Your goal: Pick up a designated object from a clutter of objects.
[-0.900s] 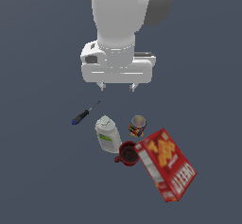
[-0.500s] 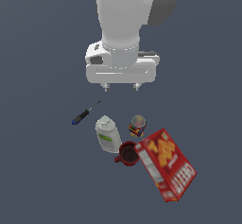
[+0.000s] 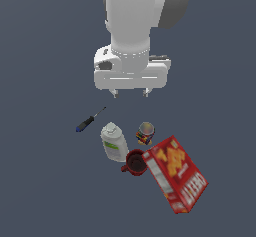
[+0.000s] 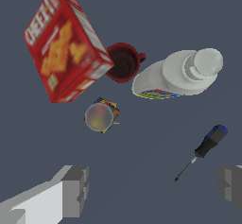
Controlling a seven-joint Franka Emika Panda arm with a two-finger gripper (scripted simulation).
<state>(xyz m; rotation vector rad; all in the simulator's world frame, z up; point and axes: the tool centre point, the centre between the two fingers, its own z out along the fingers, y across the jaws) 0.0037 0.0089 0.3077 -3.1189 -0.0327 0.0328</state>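
Note:
The designated object, a slim screwdriver with a black-and-blue handle and thin dark shaft, lies flat at the exterior view's left of the clutter. My gripper hangs above the floor, up and to the right of it in the exterior view, open and holding nothing. The clutter holds a white bottle, a small multicoloured can, a dark red mug and a red cracker box.
The dark floor spreads flat around the items. The bottle lies closest to the screwdriver; the can stands almost under my gripper.
My gripper has shifted a little toward the exterior view's right and slightly lower. The objects have not moved.

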